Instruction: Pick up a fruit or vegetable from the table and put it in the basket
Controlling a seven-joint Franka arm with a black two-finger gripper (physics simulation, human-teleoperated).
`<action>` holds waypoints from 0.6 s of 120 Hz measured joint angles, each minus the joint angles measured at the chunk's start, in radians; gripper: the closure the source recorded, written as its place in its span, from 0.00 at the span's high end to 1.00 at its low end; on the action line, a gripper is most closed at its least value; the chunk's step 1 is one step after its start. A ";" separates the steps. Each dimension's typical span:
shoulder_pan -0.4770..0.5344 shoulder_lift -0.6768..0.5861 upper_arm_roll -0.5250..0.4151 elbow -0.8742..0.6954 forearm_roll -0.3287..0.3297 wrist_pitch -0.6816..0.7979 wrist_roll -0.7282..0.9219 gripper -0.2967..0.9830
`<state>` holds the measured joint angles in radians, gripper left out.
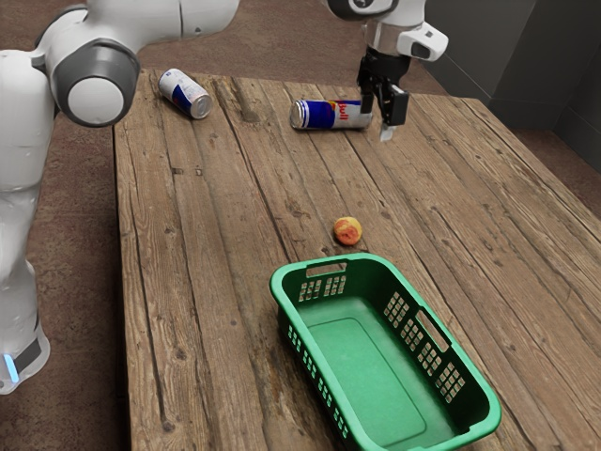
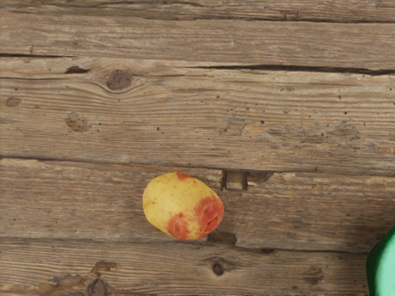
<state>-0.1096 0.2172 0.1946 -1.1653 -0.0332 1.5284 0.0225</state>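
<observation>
Up at the far side of the table, my gripper (image 1: 379,113) hangs above the wood, open with nothing held, in front of one end of a lying can in the exterior view. A small round yellow-and-red fruit or vegetable (image 1: 347,231) rests on the table, apart from the gripper and just beyond the basket's short end. In the wrist view the same yellow piece with red patches (image 2: 182,206) lies on the planks. The green basket (image 1: 311,365) stands on the table with a bare floor inside; its green corner (image 2: 384,265) shows in the wrist view.
A blue-and-silver can (image 1: 324,115) lies on its side near the gripper. Another can (image 1: 185,94) lies by the table's far edge, toward the exterior view's left. The wooden table (image 1: 225,254) has bare planks around the fruit.
</observation>
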 joint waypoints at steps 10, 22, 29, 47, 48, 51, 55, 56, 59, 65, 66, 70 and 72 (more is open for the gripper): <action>0.002 0.003 0.010 0.001 -0.009 -0.003 0.004 0.77; 0.000 0.004 0.015 0.002 -0.017 -0.005 0.008 0.77; 0.000 0.005 0.033 0.002 -0.032 -0.006 0.010 0.77; -0.002 0.005 0.039 0.012 -0.051 -0.006 0.016 0.77; -0.003 0.005 0.038 0.013 -0.052 -0.006 0.016 0.77; -0.005 0.009 0.037 0.016 -0.053 -0.006 0.017 0.77; -0.007 0.023 0.036 0.019 -0.055 -0.006 0.018 0.77; -0.007 0.026 0.035 0.019 -0.055 -0.006 0.018 0.77; -0.007 0.040 0.035 0.021 -0.056 -0.006 0.019 0.77; -0.003 0.079 0.036 0.022 -0.057 -0.005 0.020 0.77; -0.003 0.087 0.037 0.022 -0.058 -0.005 0.021 0.77; -0.001 0.114 0.041 0.022 -0.058 -0.005 0.022 0.77; 0.003 0.125 0.041 0.022 -0.058 -0.005 0.022 0.77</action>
<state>-0.1066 0.3420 0.2360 -1.1431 -0.0914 1.5238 0.0446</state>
